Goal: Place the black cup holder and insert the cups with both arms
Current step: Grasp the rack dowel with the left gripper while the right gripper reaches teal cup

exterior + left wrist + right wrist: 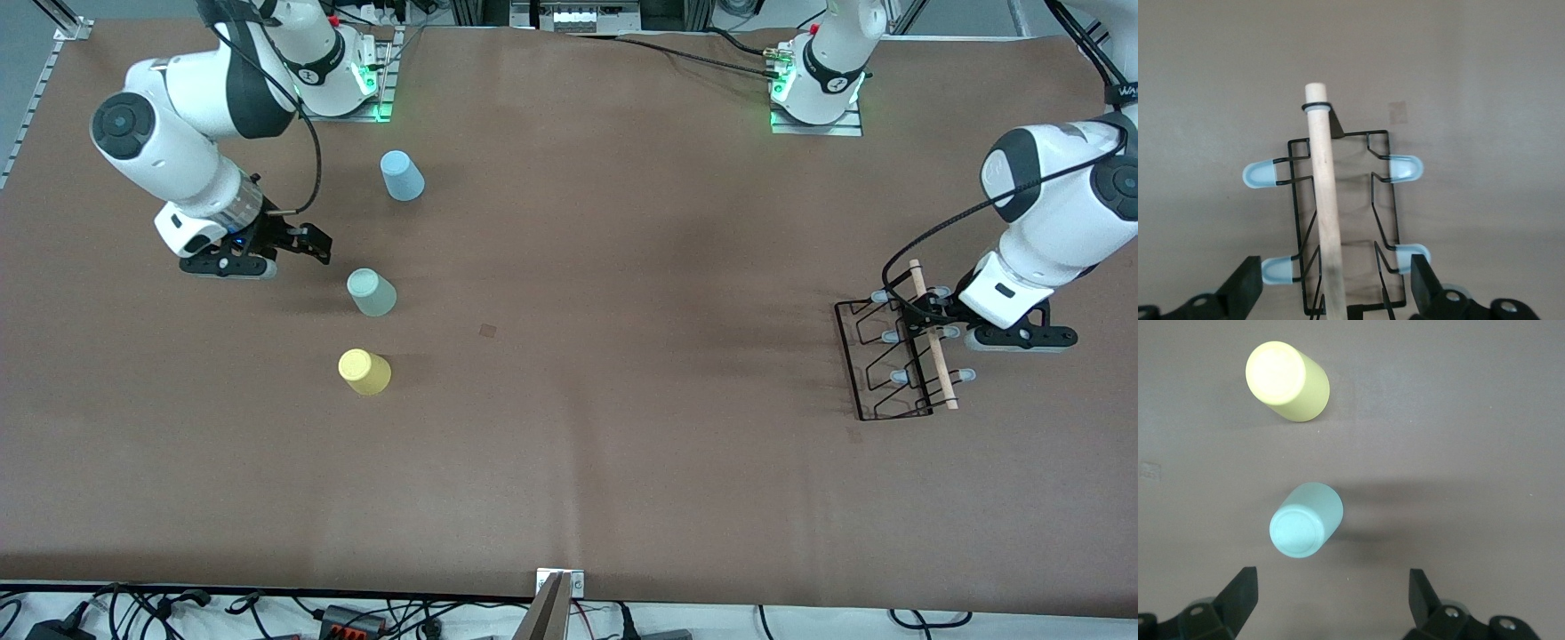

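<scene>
— What do the robots look like?

— Two big white arms. The right arm (pixel 169 133) has fat round parts with black bands and a black round cap on its elbow. The left arm (pixel 1058 204) looks the same, white with black patches.

— What are their hands like?

— Black. The right gripper (pixel 298 242) is black, with a white block above it and a tiny blue light. The left gripper (pixel 929 311) is black too, under a white block.

— Any wires?

— Yes. A thin black cable loops along each arm. The round white bases near the arms glow green and carry a small black mark.
</scene>
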### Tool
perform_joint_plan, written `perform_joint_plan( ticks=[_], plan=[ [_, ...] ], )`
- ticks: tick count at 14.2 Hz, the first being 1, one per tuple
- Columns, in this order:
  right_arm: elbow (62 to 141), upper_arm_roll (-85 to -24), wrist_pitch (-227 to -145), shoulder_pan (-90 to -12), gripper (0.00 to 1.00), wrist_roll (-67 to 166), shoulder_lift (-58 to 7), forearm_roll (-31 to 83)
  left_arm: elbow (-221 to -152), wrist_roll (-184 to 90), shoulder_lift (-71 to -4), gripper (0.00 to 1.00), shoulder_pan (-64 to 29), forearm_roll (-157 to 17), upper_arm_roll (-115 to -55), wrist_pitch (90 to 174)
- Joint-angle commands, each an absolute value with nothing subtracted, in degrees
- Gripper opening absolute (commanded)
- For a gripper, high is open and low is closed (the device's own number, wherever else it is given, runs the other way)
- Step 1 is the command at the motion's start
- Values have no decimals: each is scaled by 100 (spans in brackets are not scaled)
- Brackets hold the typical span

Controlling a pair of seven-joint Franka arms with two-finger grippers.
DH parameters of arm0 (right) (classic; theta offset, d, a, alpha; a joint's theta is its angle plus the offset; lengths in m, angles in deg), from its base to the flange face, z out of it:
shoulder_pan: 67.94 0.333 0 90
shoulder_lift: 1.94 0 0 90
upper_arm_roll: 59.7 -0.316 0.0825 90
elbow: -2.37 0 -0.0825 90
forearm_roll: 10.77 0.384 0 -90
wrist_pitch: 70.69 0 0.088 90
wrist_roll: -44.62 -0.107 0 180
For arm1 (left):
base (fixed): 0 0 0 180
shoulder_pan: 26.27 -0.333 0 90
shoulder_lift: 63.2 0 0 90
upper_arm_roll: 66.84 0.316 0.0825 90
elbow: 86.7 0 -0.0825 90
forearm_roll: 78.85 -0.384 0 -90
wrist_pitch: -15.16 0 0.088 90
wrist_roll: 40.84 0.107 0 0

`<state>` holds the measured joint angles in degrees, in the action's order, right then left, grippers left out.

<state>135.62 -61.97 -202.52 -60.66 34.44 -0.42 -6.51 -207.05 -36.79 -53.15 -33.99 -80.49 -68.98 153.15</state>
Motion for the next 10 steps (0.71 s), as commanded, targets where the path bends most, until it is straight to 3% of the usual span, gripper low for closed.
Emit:
perform_joint_plan(
  ticks=[1,2,4,5,6,10],
  plan=[
    [13745,-6164,-20385,-6056,100,3398,26,-585,-20694,-3539,-5178,77,-3480,-7990,-6965,15508],
    [13746,-6164,-20385,-6056,100,3407,17,-585,-20676,-3539,-5143,62,-3480,-7990,-6965,15517],
    [13719,-6164,-20437,-5986,100,3398,-9,-585,-20641,-3522,-5090,46,-3480,-7990,-6965,15517],
    [13711,-6164,-20646,-5960,100,3320,-149,-594,-20641,-3487,-5090,29,-3480,-7990,-6965,15482],
    [13719,-6164,-20918,-5942,100,3249,-281,-594,-20650,-3425,-5098,20,-3480,-7990,-6965,15438],
    [13728,-6164,-21982,-5635,100,2968,-948,-585,-20624,-3451,-5107,4,-3480,-7990,-6974,15438]
  ],
)
